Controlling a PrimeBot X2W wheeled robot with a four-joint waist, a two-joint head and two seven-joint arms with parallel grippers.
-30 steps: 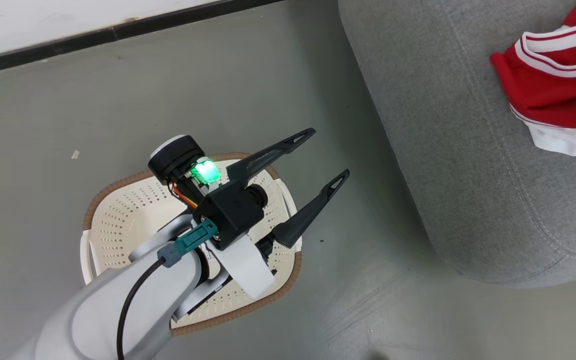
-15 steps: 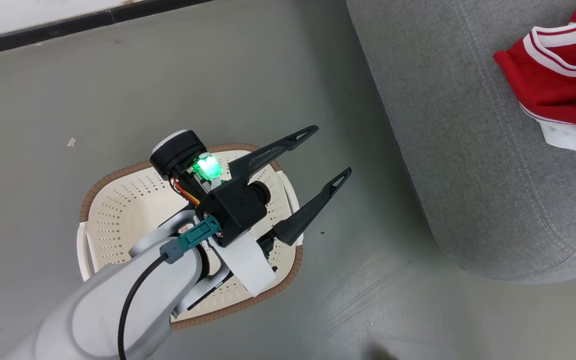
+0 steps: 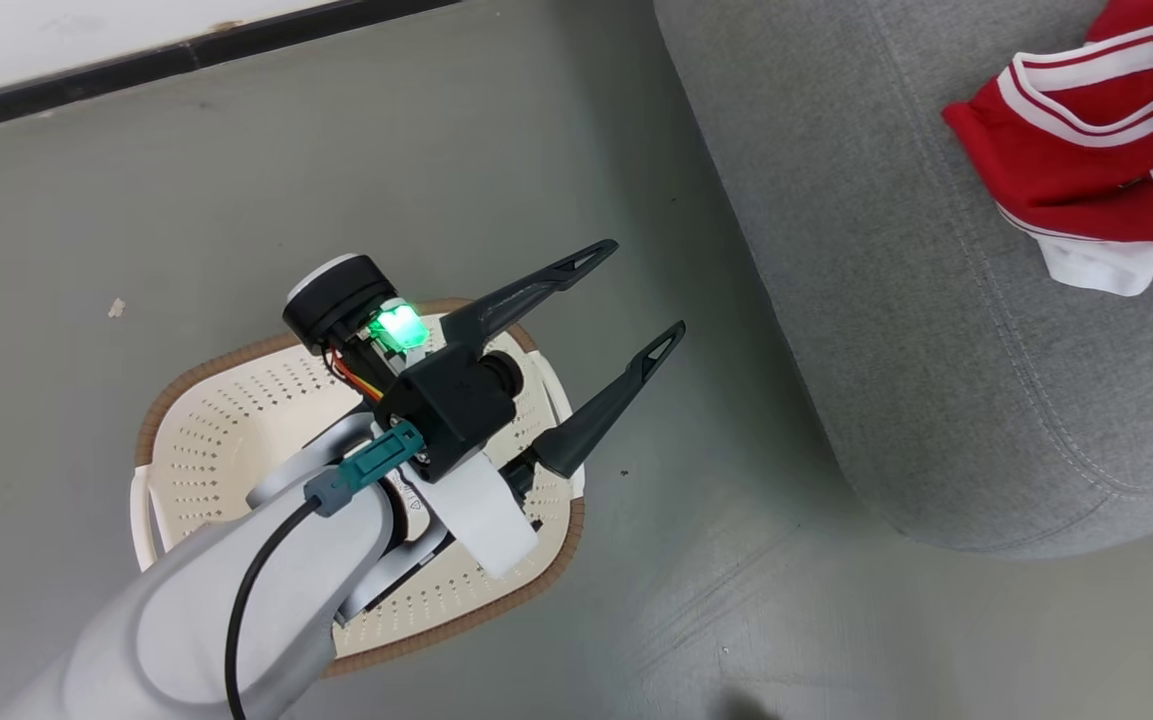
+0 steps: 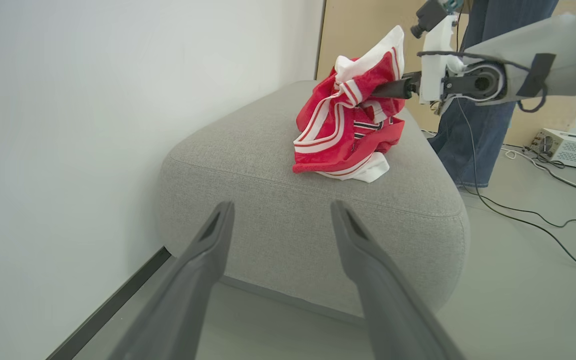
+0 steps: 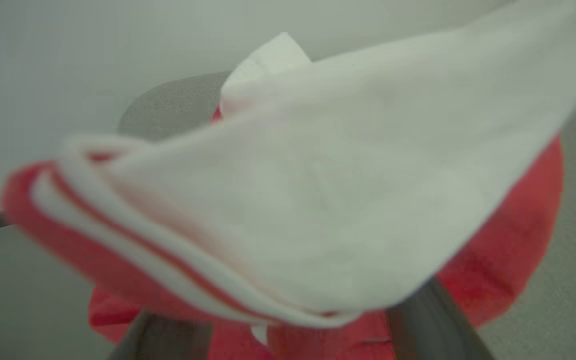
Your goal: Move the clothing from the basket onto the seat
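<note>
Hovering over basket (image 3: 226, 430): left end effector (image 3: 641, 288), splayed.

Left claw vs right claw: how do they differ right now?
Position: the left claw hangs above the basket; the right claw is at the jersey on the sofa.
Contact: the left claw has nothing between its fingers; the right claw has jersey cloth draped over its fingers.
Shared: both have dark fingers spread open.
</note>
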